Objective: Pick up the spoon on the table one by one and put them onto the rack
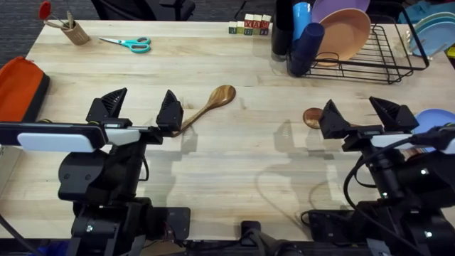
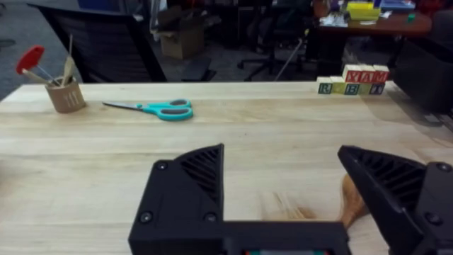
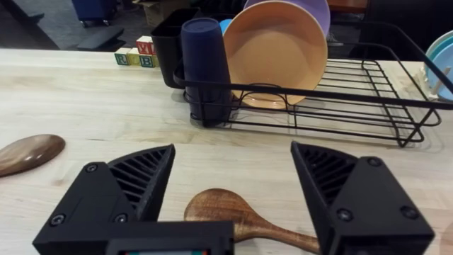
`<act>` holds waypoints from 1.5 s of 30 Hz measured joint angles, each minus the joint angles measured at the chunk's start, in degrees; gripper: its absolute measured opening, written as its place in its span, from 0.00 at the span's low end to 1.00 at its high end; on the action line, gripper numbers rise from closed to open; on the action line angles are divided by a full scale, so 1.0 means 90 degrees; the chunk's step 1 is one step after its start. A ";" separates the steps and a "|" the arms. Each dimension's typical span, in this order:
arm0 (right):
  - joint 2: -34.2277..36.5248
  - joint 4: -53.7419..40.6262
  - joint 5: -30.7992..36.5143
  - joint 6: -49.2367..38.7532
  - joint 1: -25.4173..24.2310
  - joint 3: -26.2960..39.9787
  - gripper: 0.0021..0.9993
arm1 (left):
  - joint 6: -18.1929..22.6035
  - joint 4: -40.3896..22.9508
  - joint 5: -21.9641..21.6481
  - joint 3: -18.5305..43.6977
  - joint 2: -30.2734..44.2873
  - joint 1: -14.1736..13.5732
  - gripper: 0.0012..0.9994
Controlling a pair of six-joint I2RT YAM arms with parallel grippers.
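Observation:
Two brown wooden spoons lie on the table (image 1: 234,163). One spoon (image 1: 211,103) lies at an angle left of centre, and its handle end runs under the right finger of my left gripper (image 1: 138,114), which is open above the table. In the left wrist view this spoon (image 2: 352,200) shows beside that finger. The other spoon (image 1: 312,117) shows its bowl by the left finger of my open right gripper (image 1: 361,117). In the right wrist view this spoon (image 3: 221,209) lies between the fingers. The black wire rack (image 1: 398,67) stands at the far right.
The rack holds an orange plate (image 1: 345,34), a purple plate and a dark blue cup (image 1: 306,48). Teal scissors (image 1: 129,44), a utensil cup (image 1: 73,30) and letter blocks (image 1: 250,26) lie along the far edge. An orange pad (image 1: 18,87) sits at the left edge.

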 joint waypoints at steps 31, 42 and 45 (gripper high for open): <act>0.3152 -0.5098 0.0386 -0.0169 0.0000 0.5418 1.00 | 0.0000 -0.3839 -0.0019 0.5364 0.3397 -0.0002 0.99; 0.6284 -0.6993 0.0386 -0.0515 0.0000 0.9159 1.00 | -0.0002 -0.5325 0.0153 0.8812 0.6481 0.0000 0.99; 0.6666 -0.7198 0.0386 -0.0624 0.0000 0.9360 1.00 | 0.0000 -0.5653 0.0180 0.9071 0.6924 -0.0002 0.99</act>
